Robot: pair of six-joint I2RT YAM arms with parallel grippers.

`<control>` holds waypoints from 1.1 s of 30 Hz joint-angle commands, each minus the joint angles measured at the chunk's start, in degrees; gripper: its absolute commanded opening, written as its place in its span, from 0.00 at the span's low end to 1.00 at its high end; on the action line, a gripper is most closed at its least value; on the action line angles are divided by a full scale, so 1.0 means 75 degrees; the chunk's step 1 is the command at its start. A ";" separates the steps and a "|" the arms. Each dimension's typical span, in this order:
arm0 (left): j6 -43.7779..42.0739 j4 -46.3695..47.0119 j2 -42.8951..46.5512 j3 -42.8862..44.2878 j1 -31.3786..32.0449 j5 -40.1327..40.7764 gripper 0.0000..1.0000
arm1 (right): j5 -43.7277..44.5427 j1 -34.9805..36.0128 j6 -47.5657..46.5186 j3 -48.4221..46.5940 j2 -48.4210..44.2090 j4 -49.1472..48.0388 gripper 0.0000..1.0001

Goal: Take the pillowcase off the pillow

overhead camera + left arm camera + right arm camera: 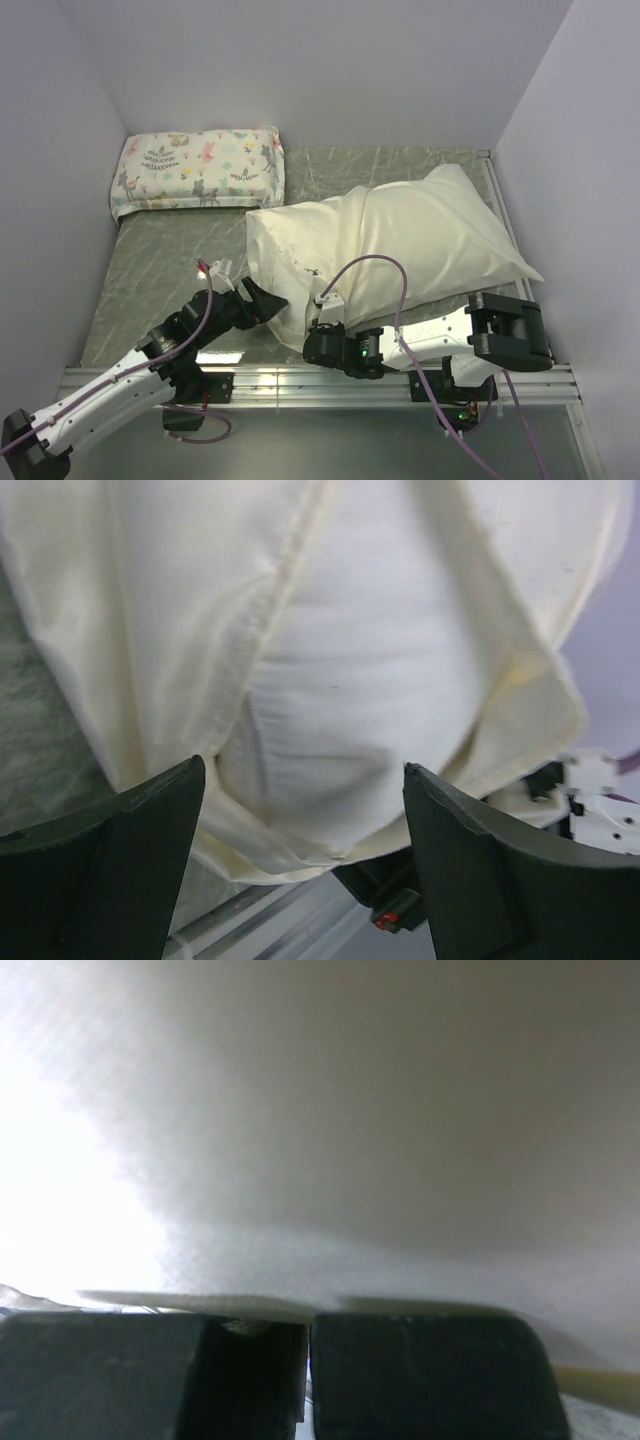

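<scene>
A: Now, pillowcase (420, 240) loc?
B: Centre-right of top view, cream, wrapped round pillow (350, 730); white fill visible thru open end, left wrist view.
A: Left gripper (255, 298)?
B: Spread wide, just beside open end at pillowcase's lower left.
A: Right gripper (322, 342)?
B: Against near edge; fingers (430, 1370) nearly together, grip on cloth: can't tell.

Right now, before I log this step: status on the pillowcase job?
Left gripper open at the pillowcase mouth, white pillow showing inside. Right gripper looks shut on the pillowcase's near edge. Pillowcase still on. Small floral pillow apart, far-left corner.
</scene>
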State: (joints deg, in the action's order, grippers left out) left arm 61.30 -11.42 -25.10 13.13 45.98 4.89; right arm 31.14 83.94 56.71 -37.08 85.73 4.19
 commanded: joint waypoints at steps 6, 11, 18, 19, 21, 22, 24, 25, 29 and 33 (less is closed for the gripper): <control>-0.0579 -0.0704 0.0078 0.1062 -0.0001 -0.0510 0.88 | 0.0079 -0.0024 0.0021 -0.0154 0.0006 -0.0089 0.00; -0.0509 -0.0272 -0.0343 0.0992 0.0022 -0.0581 0.89 | 0.0079 -0.0024 0.0021 -0.0189 0.0018 -0.0066 0.00; -0.0427 0.1263 -0.1186 0.0641 0.0022 -0.0968 0.94 | 0.0068 -0.0024 -0.0002 -0.0224 0.0053 -0.0031 0.00; -0.0439 0.1416 -0.1327 0.0617 0.0011 -0.1003 0.94 | 0.0067 -0.0024 -0.0002 -0.0236 0.0076 -0.0042 0.00; -0.0439 0.1708 -0.1806 0.0640 0.0010 -0.1015 0.94 | 0.0056 -0.0024 -0.0002 -0.0259 0.0088 -0.0019 0.00; -0.0439 0.1710 -0.1972 0.0664 0.0010 -0.0968 0.94 | 0.0056 -0.0024 -0.0002 -0.0271 0.0100 -0.0007 0.00; -0.0392 0.1757 -0.2323 0.0664 0.0010 -0.0921 0.94 | 0.0056 -0.0036 0.0009 -0.0248 0.0077 0.0028 0.00; -0.0392 0.1931 -0.2383 0.0618 0.0010 -0.0921 0.94 | 0.0056 -0.0024 0.0009 -0.0247 0.0053 0.0028 0.00; -0.0286 0.2647 -0.2617 0.0418 0.0011 -0.1120 0.96 | 0.0056 -0.0024 -0.0026 -0.0306 0.0123 0.0027 0.00; -0.0321 0.2870 -0.3108 0.0570 0.0010 -0.1167 0.83 | 0.0056 -0.0024 -0.0073 -0.0446 0.0206 0.0051 0.00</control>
State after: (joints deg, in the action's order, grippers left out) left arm 59.33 5.21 -46.30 17.06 45.95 -2.17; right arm 30.74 83.94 56.47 -37.85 86.48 4.58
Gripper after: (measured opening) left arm 0.879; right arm 0.009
